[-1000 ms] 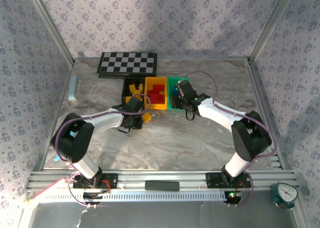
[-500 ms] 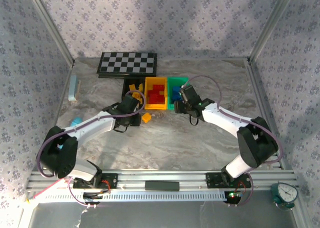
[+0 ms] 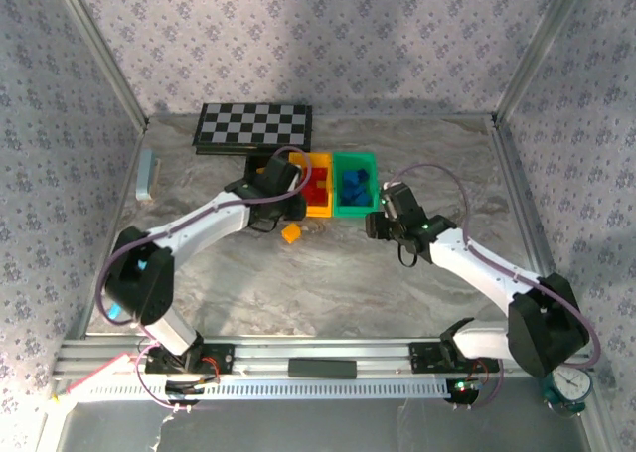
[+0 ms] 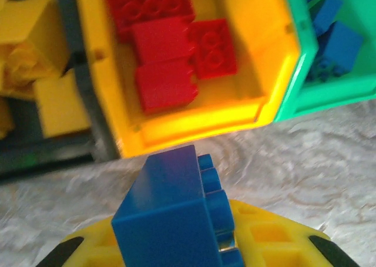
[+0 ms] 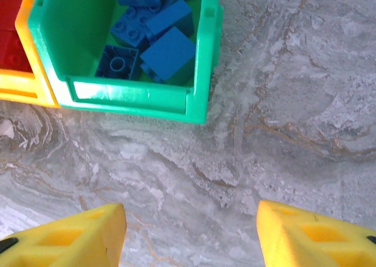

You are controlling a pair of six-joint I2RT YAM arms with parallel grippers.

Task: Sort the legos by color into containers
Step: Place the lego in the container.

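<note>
If released at this spot, would drop the blue brick [image 4: 176, 220] on the marble tabletop [image 4: 329, 155] just in front of the yellow bin [image 4: 194, 123]. With a small push forward, would land it among the red bricks [image 4: 167, 50], so in the wrong colour. Judged so from the left wrist view: left gripper [image 4: 182, 243] at the lower centre, clamped on the blue brick, with the yellow bin straight above in the frame and the green bin [image 4: 329, 91] off at the upper right. Needs, probably, a shift toward the upper right before letting go, over the blue bricks [image 4: 335, 38] already there. Could also knock a bin wall while crossing, being close to the front rims. Seems gripped near the lower part of the brick, studs turned to the right, so might tilt or slip.

At the left edge of the same view, black bin [image 4: 47, 155] with yellow bricks [image 4: 29, 61] inside. In the top view, one loose orange brick [image 3: 290, 233] on the table near the frame centre, not yet sorted.

Right gripper [image 5: 191, 232] spread wide and holding nothing, at the bottom of the right wrist view above bare tabletop, apart from the green bin at the upper left.
</note>
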